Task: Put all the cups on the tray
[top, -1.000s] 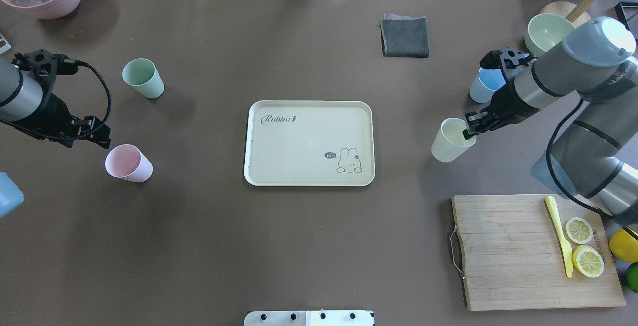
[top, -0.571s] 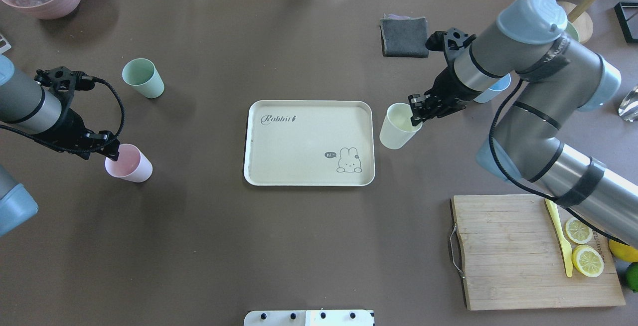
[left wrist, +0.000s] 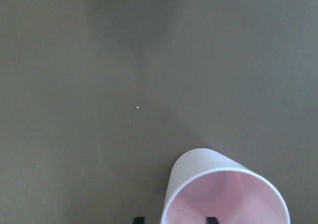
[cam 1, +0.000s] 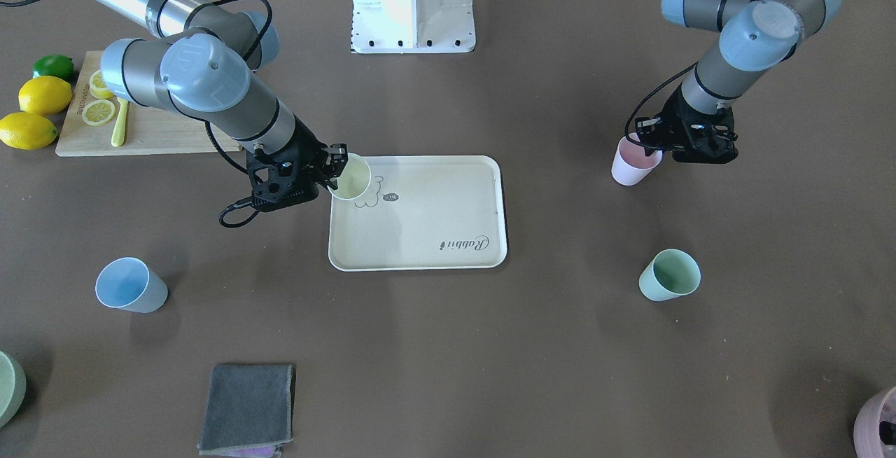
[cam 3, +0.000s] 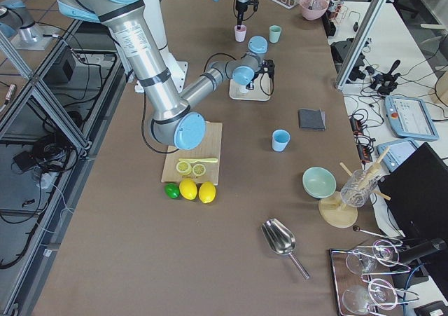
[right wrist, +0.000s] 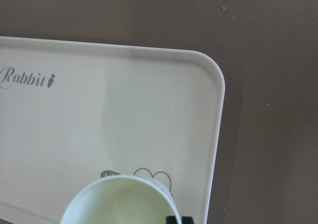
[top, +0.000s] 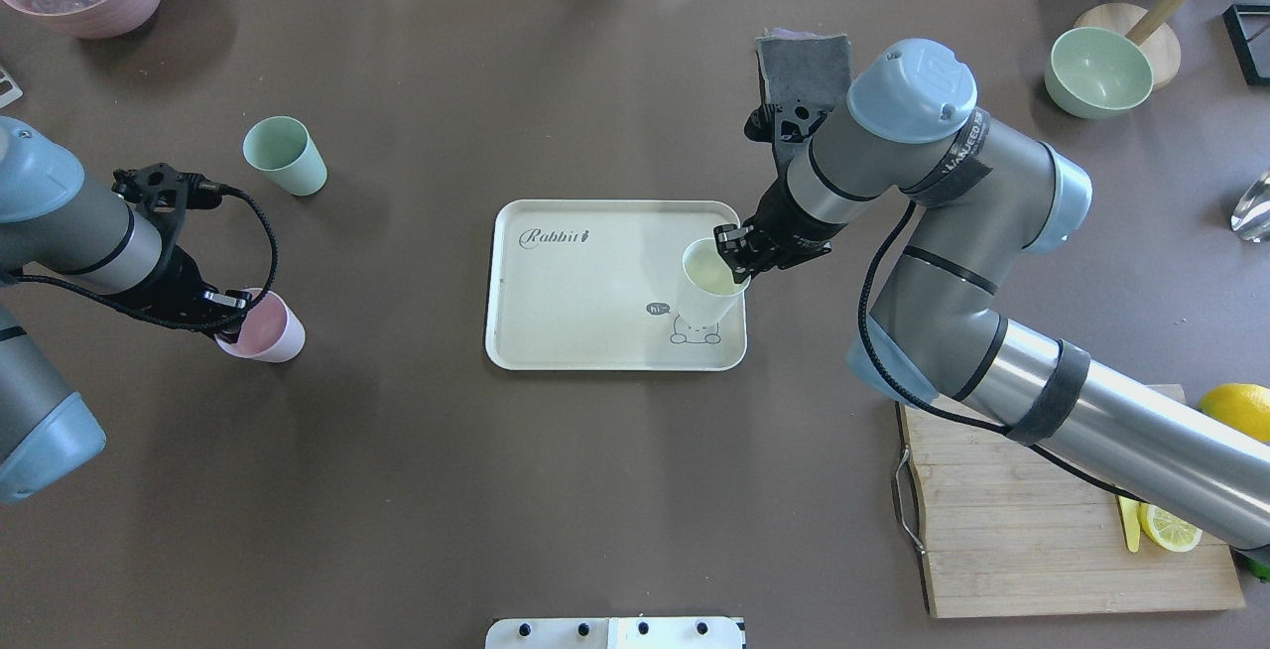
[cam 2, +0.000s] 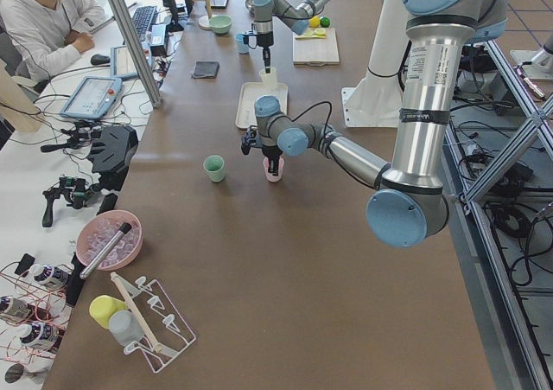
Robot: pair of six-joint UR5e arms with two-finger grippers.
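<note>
right hand (top: 732,258): pinching the rim of the yellow cup (top: 708,294); both fingertips show in the wrist view, at the rim's edge, one on each side of the wall
yellow cup: upright over the near-right corner of the tray (top: 580,297), covering most of the bunny drawing (top: 695,331); cannot tell if its base touches the tray
left hand (top: 228,316): spread, one fingertip inside and one outside the wall of the pink cup (top: 272,333); tips cut off at the bottom edge of the wrist view, contact with the wall unclear
pink cup: upright on the bench (top: 595,490), left of the tray, well apart from it
green cup (top: 285,155): upright on the bench, left and farther than the pink cup, nothing touching it
blue cup (cam 1: 131,285): upright on the bench, right and far, well apart from the tray; hidden behind the right arm in the overhead view
tray: mid-bench, no cup seen standing free on it
cloth (cam 1: 246,409): far side, right of centre; partly covered by the right arm from overhead
board (top: 992,530): near right, its far edge under the arm
</note>
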